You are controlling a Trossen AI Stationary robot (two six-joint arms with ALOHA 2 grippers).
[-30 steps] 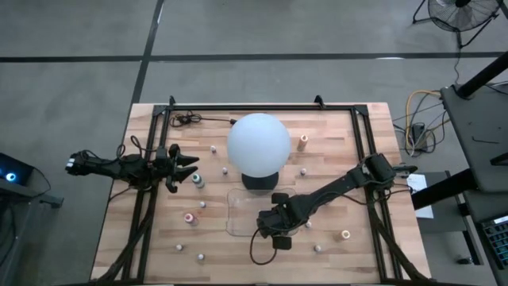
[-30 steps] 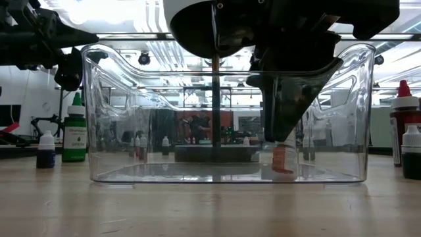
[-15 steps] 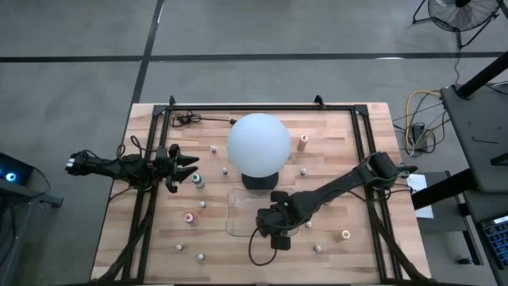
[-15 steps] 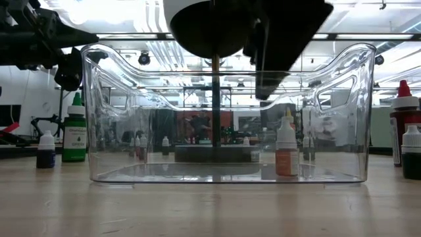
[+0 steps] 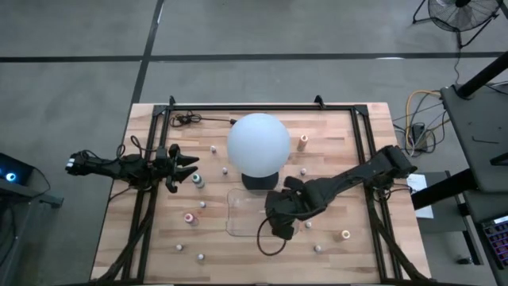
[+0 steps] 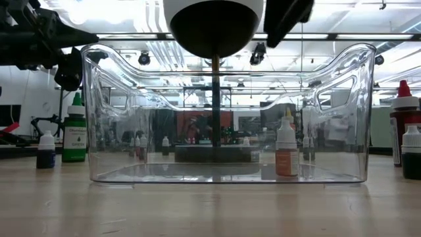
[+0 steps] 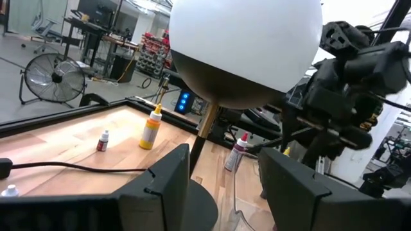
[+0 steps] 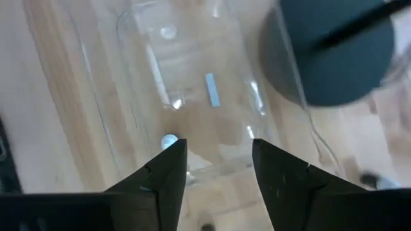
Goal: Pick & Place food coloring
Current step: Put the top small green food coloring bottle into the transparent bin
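Food coloring bottle (image 6: 286, 151) — small, orange-brown body, white shoulder and pointed cap — stands upright inside the clear tray (image 6: 105, 118), near its 6 o'clock wall. In the right wrist view its white cap (image 8: 169, 141) shows just beside one finger (image 8: 168, 168), apart from it. Right gripper (image 8: 215, 173) hangs above the tray, fingers spread, pinching nothing. Left gripper (image 7: 221, 186) waits at the surface's (image 5: 325, 135) 9 o'clock edge — fingers parted, empty.
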